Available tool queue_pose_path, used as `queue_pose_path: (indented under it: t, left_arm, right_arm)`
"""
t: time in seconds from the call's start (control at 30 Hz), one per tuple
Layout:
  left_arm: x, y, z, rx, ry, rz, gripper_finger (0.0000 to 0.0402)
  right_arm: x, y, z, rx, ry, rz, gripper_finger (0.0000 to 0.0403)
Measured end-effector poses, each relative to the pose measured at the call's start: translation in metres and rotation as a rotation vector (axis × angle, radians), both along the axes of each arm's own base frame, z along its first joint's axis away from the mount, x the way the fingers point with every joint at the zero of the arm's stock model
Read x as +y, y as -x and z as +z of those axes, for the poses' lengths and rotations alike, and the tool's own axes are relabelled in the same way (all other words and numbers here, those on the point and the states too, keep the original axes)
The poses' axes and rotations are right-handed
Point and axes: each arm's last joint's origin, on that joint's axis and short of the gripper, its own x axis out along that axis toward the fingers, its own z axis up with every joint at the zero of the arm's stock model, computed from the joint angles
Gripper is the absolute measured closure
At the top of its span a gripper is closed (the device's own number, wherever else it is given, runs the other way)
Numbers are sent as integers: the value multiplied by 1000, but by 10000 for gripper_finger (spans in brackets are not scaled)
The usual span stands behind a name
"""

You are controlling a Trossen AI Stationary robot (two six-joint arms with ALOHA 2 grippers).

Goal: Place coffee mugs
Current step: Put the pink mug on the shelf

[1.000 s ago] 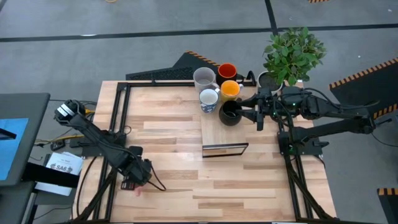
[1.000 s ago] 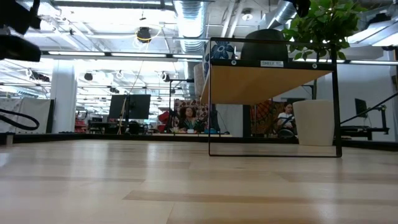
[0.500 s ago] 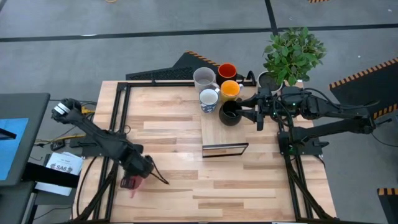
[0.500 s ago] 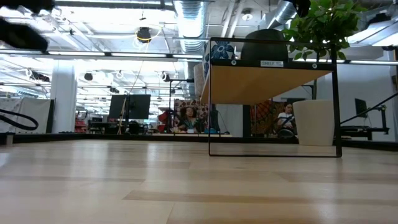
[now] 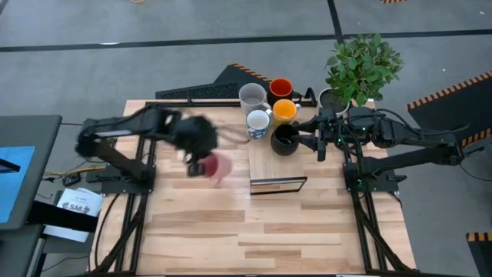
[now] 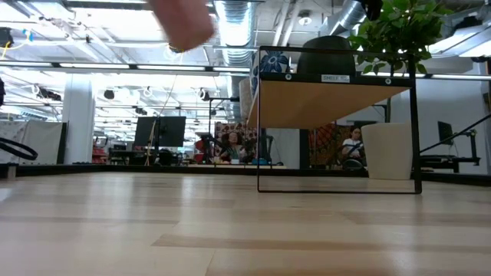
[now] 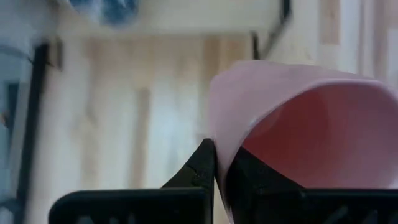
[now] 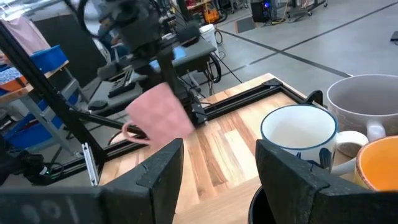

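Observation:
My left gripper (image 5: 201, 154) is shut on the pink mug (image 5: 215, 166) above the middle of the table, left of the raised wooden shelf (image 5: 278, 168). The mug also shows in the low view (image 6: 184, 19) and the right wrist view (image 8: 159, 113). On the shelf stand the pale grey (image 5: 252, 96), red-orange (image 5: 280, 87), yellow-orange (image 5: 284, 111), white-and-blue (image 5: 258, 121) and black (image 5: 284, 140) mugs. My right gripper (image 5: 318, 143) is open and empty, level, just right of the black mug. My left gripper pinches the pink mug's wall at the rim (image 7: 221, 155), one finger (image 7: 202, 167) outside and the other (image 7: 252, 177) inside. The fingers come from above, pointing down. The mug hangs below them, clear of the table, tilted, its handle (image 8: 132, 132) low on the side.
A green plant (image 5: 361, 61) in a white pot stands at the far right, behind my right arm. The shelf's black frame (image 6: 337, 188) stands on the table at middle right. Bare wooden table (image 5: 231, 231) lies toward the near edge.
My left gripper has swung fast from the table's near left, up and toward the far right, toward the shelf. The pink mug has gone with it, lifted clear of the table.

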Motion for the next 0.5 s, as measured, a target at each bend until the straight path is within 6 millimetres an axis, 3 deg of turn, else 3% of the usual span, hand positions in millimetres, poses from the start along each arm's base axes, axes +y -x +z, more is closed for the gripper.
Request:
queue_pose_path:
  t: [0.13,0.27,0.5]
  left_arm:
    - [19,-47,11,8,-73,-54,400]
    - [25,-91,13,-11,-109,-103,401]
    - [26,-133,-4,21,-129,-143,401]
  right_arm:
    - [-1,0,0,0,7,-39,177]
    - [-2,0,0,0,13,-77,177]
    - [-2,1,0,0,14,-84,177]
